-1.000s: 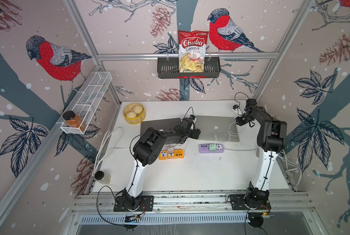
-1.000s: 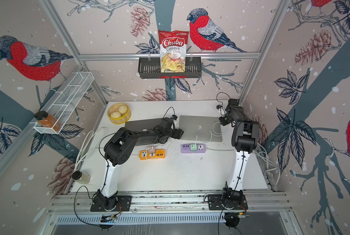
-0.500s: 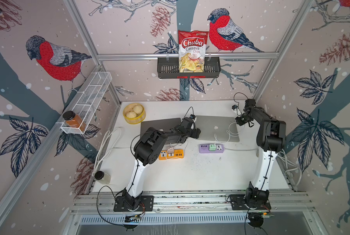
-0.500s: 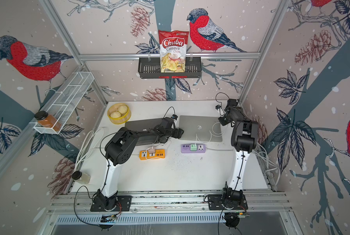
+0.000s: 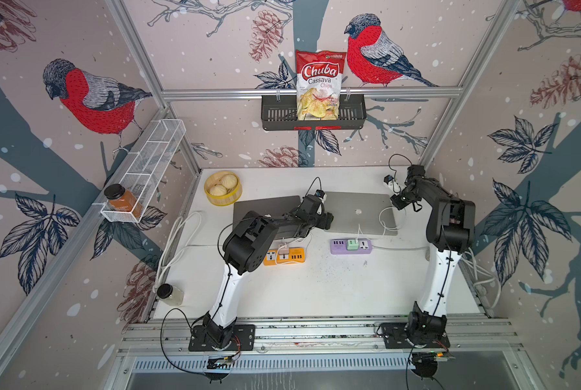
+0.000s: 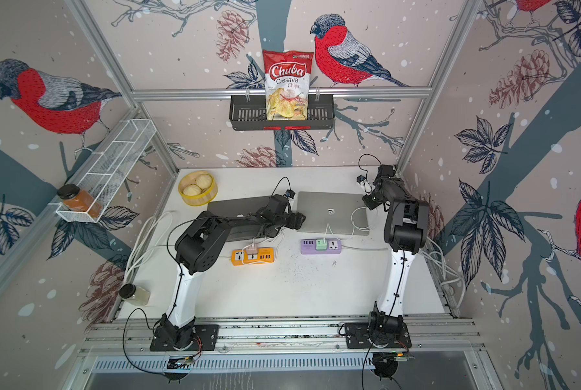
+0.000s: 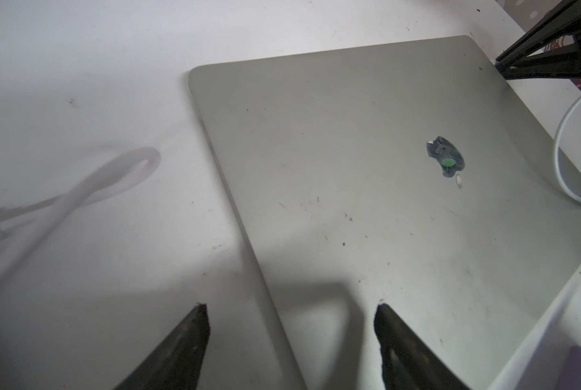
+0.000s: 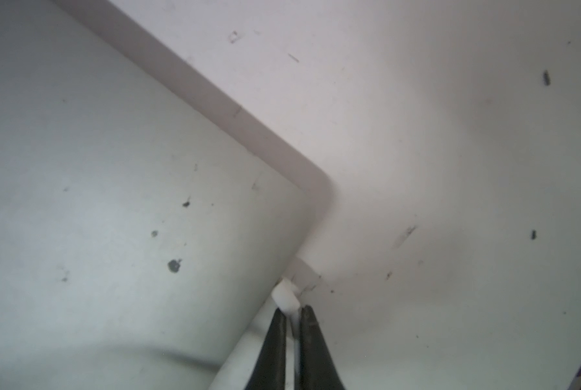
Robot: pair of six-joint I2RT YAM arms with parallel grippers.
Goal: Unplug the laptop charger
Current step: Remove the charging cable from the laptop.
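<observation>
The silver laptop (image 5: 356, 212) lies closed at the back of the table. The laptop charger's white cable (image 5: 388, 219) loops from a green adapter (image 5: 352, 243) to the laptop's right edge. In the right wrist view its white plug (image 8: 285, 297) sits against the laptop (image 8: 113, 202) near the corner. My right gripper (image 8: 292, 312) is shut on the charger, pinching the thin cable just behind the plug; in both top views it (image 6: 370, 202) is low at that edge. My left gripper (image 7: 290, 307) stands open and empty over the laptop's (image 7: 366, 169) left edge.
The adapter sits in a purple power strip (image 5: 351, 245) in front of the silver laptop. An orange strip (image 5: 284, 255) lies left of it, under my left arm. A dark laptop (image 5: 265, 207), a yellow bowl of buns (image 5: 222, 188) and a jar (image 5: 170, 294) are on the left.
My right gripper has closed onto the charger at the laptop's right edge. Both arms have stayed nearly in place, and the left gripper remains open.
</observation>
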